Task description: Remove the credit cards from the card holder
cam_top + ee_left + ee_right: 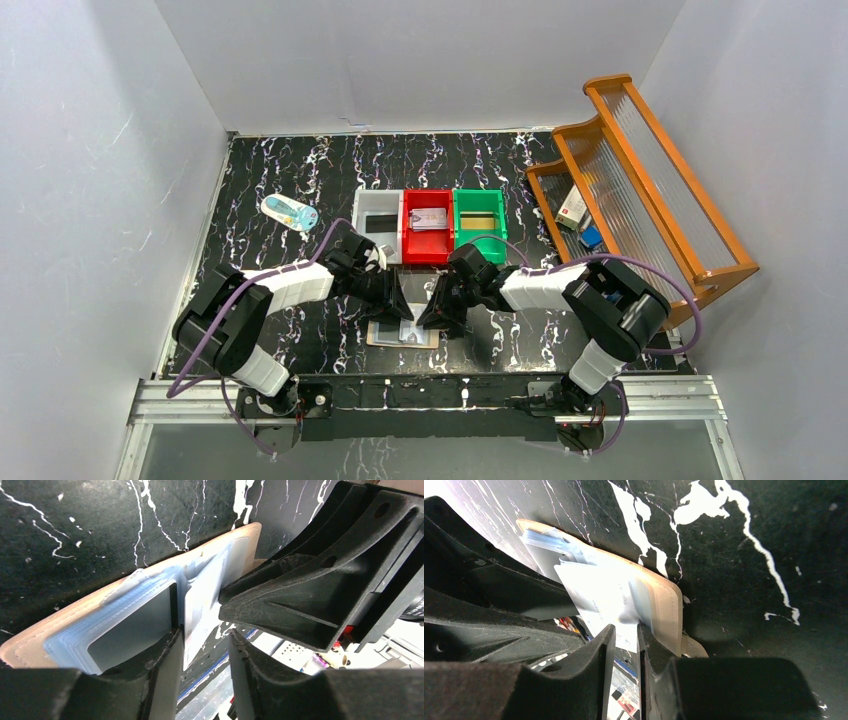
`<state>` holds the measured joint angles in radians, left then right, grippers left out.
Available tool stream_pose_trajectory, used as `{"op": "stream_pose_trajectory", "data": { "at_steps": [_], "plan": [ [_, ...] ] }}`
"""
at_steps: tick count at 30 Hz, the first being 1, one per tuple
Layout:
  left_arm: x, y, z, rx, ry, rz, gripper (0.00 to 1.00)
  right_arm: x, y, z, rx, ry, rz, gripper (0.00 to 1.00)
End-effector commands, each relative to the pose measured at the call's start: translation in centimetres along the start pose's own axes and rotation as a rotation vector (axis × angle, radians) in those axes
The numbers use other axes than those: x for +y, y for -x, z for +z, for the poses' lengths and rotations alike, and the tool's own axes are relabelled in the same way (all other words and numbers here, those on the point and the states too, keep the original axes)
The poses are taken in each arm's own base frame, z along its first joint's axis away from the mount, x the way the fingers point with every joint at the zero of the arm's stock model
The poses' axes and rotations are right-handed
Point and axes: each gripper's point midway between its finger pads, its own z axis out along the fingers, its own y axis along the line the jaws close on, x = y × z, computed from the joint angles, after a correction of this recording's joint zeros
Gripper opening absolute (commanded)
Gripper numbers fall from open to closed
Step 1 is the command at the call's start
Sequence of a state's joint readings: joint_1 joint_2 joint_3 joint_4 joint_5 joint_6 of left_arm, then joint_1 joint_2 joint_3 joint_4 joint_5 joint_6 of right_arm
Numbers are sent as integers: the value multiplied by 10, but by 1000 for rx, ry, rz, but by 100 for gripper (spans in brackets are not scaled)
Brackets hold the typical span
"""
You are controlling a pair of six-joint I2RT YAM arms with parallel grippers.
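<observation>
The tan card holder [385, 336] lies open and flat on the black marbled table, near the front edge. Its pale blue pockets face up [65, 640] [669, 605]. A silvery credit card [200, 605] [599, 597] sticks out of the pockets. My left gripper [398, 305] [204, 632] is open around that card's edge; the card rests against one finger and stands apart from the other. A grey credit card [135, 625] sits in the other pocket. My right gripper [432, 310] [626, 627] has its jaws narrowly apart, with one fingertip pressed on the holder's pockets.
White [366, 218], red [408, 240] and green [500, 212] bins stand in a row behind the arms, each with a card in it. A wooden rack [650, 170] with small boxes fills the right side. A small light-blue item in a flat blister pack lies at the back left.
</observation>
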<state>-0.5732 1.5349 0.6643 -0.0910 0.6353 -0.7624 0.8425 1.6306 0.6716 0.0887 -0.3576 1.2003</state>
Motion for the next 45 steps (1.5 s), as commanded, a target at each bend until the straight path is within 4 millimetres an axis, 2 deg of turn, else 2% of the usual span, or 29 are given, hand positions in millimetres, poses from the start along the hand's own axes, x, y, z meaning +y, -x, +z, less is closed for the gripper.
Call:
{"op": "stream_pose_trajectory", "data": {
  "at_steps": [1,7,17,25,29,34,38,43,45],
  "plan": [
    [2,-3,-3,12,16,-5,33,-34,6,8,-31,-123,10,32],
    [-3,-4,-5,17,-1,6,17,-35,7,8,-30,-127,16,32],
    [-2,-4,-6,14,10,17,1,-38,7,9,-27,-134,25,32],
    [-1,-2,-11,6,39,40,0,-40,8,7,-32,-143,29,31],
    [-6,-4,-11,30,12,53,12,-39,9,7,-32,-139,29,31],
    [-18,-7,-12,57,-51,70,14,-39,8,7,-31,-138,27,31],
    [-18,-9,-12,63,-60,74,10,-39,9,7,-33,-140,29,31],
    [-17,-12,-12,65,-67,72,0,-40,8,8,-31,-141,30,31],
    [-16,-12,-12,65,-65,73,0,-41,8,8,-29,-145,33,31]
  ]
}}
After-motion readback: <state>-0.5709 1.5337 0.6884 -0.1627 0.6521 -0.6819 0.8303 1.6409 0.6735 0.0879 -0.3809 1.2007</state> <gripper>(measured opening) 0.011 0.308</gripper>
